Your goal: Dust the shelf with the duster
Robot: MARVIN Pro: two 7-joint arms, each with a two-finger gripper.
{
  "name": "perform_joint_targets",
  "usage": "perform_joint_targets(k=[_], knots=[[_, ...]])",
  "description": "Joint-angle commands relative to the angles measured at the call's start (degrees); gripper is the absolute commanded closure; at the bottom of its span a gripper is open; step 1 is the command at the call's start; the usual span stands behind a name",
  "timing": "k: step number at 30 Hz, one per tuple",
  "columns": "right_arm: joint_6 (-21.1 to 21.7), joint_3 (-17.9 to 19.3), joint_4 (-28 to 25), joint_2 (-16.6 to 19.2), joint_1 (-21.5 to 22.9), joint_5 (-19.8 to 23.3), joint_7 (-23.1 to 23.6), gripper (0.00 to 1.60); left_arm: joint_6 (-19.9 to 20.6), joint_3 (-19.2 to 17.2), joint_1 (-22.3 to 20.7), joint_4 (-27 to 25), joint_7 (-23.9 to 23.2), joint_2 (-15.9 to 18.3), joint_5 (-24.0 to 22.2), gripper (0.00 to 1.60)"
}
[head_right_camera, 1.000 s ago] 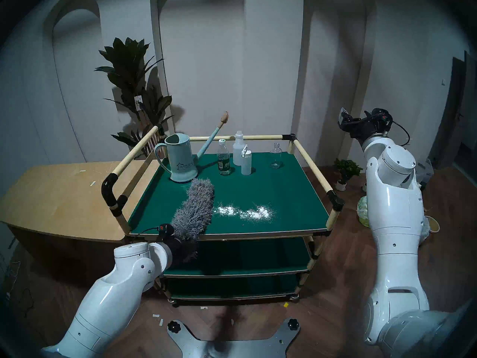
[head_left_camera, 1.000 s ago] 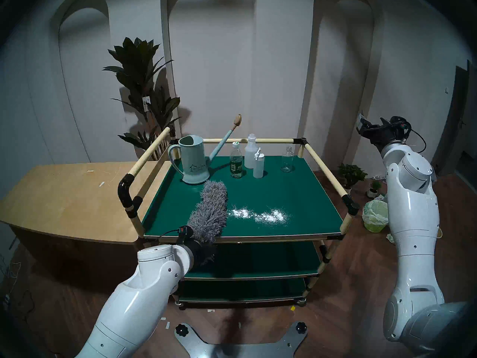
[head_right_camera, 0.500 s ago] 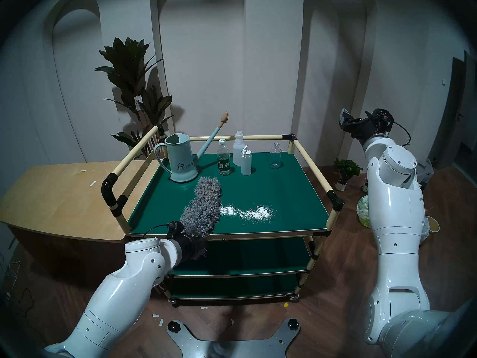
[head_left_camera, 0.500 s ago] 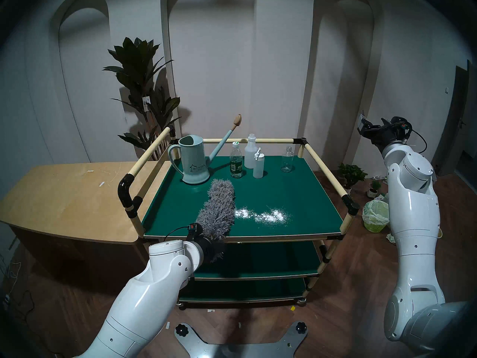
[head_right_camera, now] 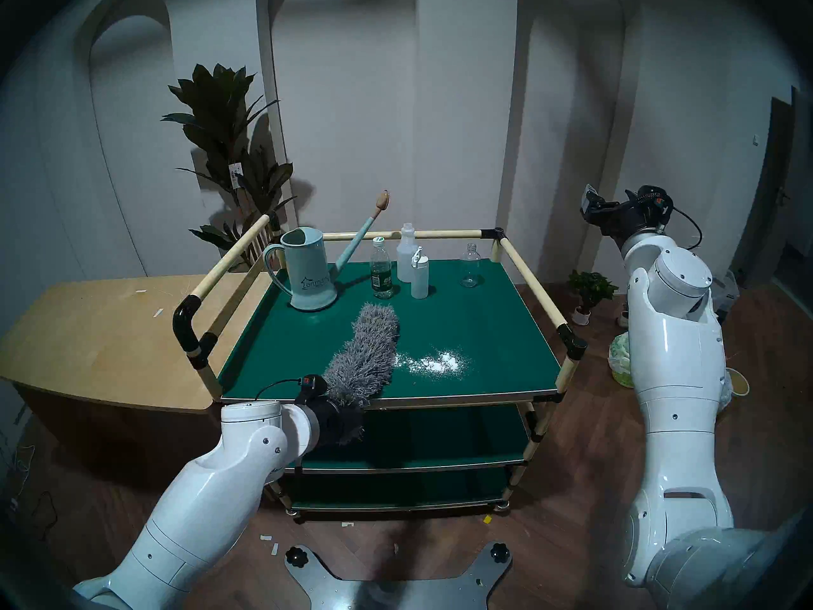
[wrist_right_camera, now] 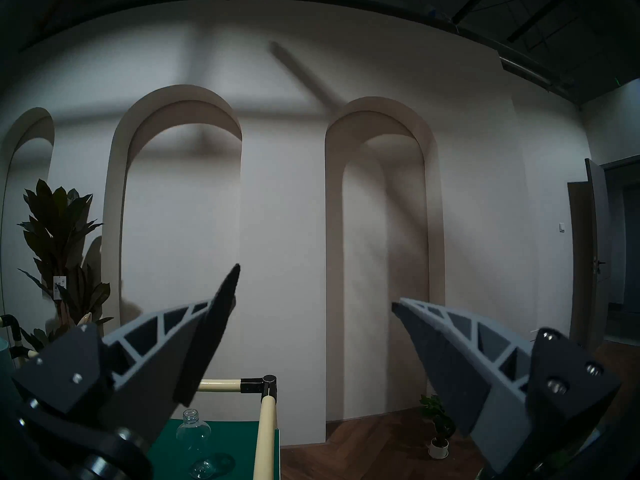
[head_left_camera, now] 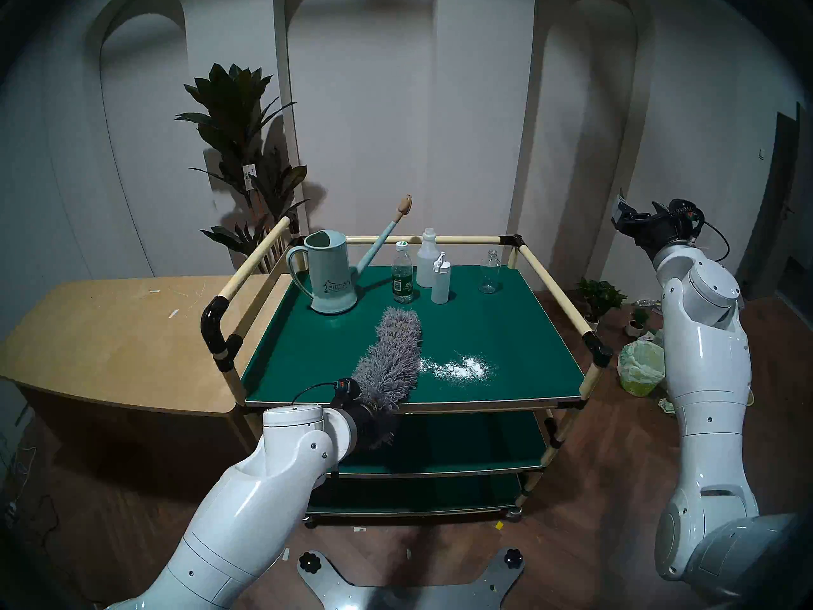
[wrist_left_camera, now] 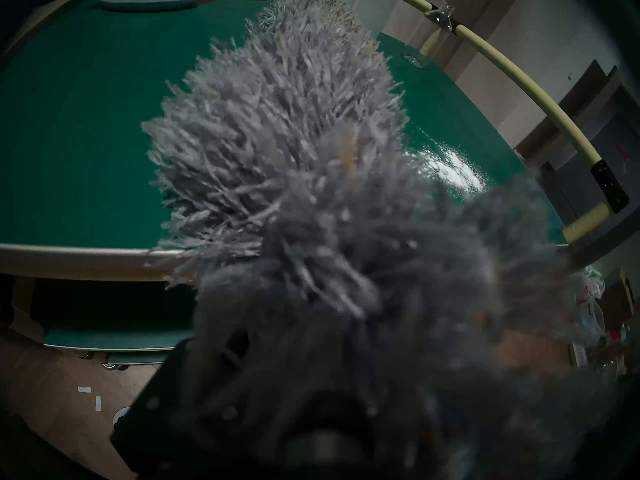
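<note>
Watering can (head_left_camera: 331, 277) reads "artmall", as far as I can make it out. The green-label bottle (head_left_camera: 402, 279) has print too small to read. My left jaws (head_left_camera: 369, 424) are clamped tight on the duster (head_left_camera: 393, 359), whose handle end is buried in fluff. Its head lies on the shelf (head_left_camera: 506, 332), its right edge touching white powder (head_left_camera: 462, 367). My right jaws (wrist_right_camera: 315, 313) are spread wide, empty, raised beside the cart. Tan surface (head_left_camera: 110, 332) at left, arched white wall, wood floor.
</note>
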Motion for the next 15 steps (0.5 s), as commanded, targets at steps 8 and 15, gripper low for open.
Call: perform_joint_targets(k=[8,15], knots=[[-0.43,1.39,-1.14,0.38,-0.03,0.45,0.45,0.00,2.79,2.23,-5.19,0.28,-2.29,-0.75,-0.06,1.60],[-0.61,2.03,-0.64,0.52,-0.42,0.56,0.62,0.00,3.32,2.99,-7.65,2.61,-0.62,-3.56,0.30,1.60]])
